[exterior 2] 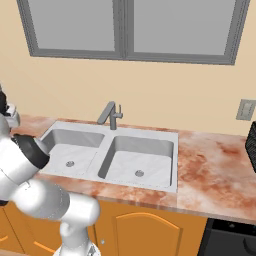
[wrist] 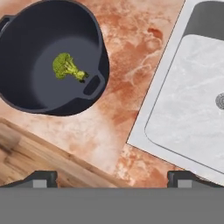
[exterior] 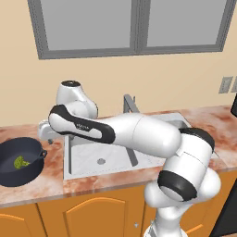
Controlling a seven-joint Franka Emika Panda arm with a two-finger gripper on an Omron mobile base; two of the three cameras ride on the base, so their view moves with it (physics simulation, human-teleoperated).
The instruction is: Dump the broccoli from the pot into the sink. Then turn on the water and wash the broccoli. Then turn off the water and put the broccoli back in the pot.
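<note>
Pincer (wrist: 112, 178): just the two dark fingertips (wrist: 40, 178) poking up at the bottom of the hand view, set wide apart with nothing between them, so released. It hangs above the counter (wrist: 131, 57) between pot and sink. In the left base view the arm's forearm covers the middle of the sink (exterior: 83, 159) and the lower part of the faucet (exterior: 128, 102); hand end is hard to make out there.

Left to right, left base view: pot (exterior: 18, 162) at far left, cut by the frame edge, sitting on the reddish marbled counter just beside the sink's left rim. Broccoli (exterior: 20, 162) is inside it, on the pot floor (small yellow-green lump, upright vs. lying – can't tell here). Hand view shows it better: floret (wrist: 66, 66) lying near the middle of the pot bottom, stem toward the near loop handle (wrist: 94, 85).

Sink basins are pale grey marble, both with round drains (exterior 2: 70, 163), nothing in them. Faucet stands behind the divider.

Room: beige wall, grey-framed window (exterior 2: 125, 27) above the sink, wall outlet (exterior 2: 245, 110) at right, orange cabinet doors (exterior: 99, 217) under the counter.
</note>
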